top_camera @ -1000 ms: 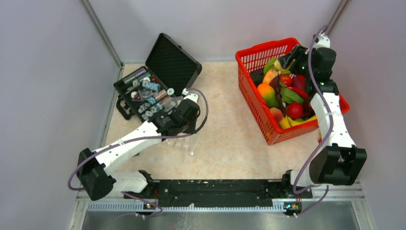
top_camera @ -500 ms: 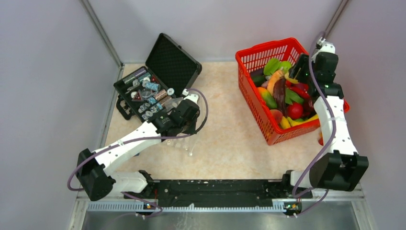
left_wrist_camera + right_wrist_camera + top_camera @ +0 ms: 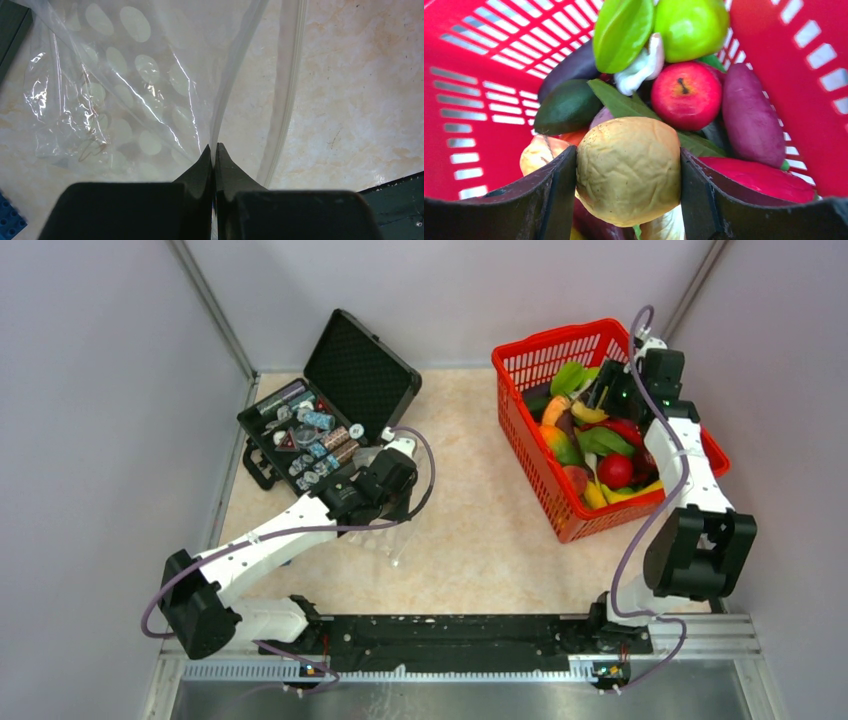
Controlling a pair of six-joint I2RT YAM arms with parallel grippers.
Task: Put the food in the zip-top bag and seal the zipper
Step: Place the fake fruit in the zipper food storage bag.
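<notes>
**Top external view.** The left gripper (image 3: 390, 502) is hanging over the left-centre of the table (image 3: 480, 540), just in front of the open black case (image 3: 360, 370). The clear zip-top bag (image 3: 388, 535) is drooping from it toward the near edge. The right gripper (image 3: 592, 405) is standing inside the red basket (image 3: 545, 338) at the far right, among the toy food (image 3: 612, 470). Bag and basket are lying well apart, and the bag is to the left of the basket across bare table.

**Left wrist view.** The jaws are pressing together, clamped on one lip of the bag's mouth. The other lip, the whitish zipper (image 3: 291, 90), is running straight away from the fingers just to their right. The gap between the lips suggests that the mouth is standing open.

**Right wrist view.** The fingers are touching both flanks of a wrinkled yellow fruit (image 3: 629, 170), so the grip appears made. A red apple (image 3: 683, 95) and a purple sweet potato (image 3: 751, 117) are lying just behind it.

**Assessment.** The coming move is turning on leftward carriage. The right arm is the one bearing the fruit, and the bag's mouth is waiting under the left arm.
</notes>
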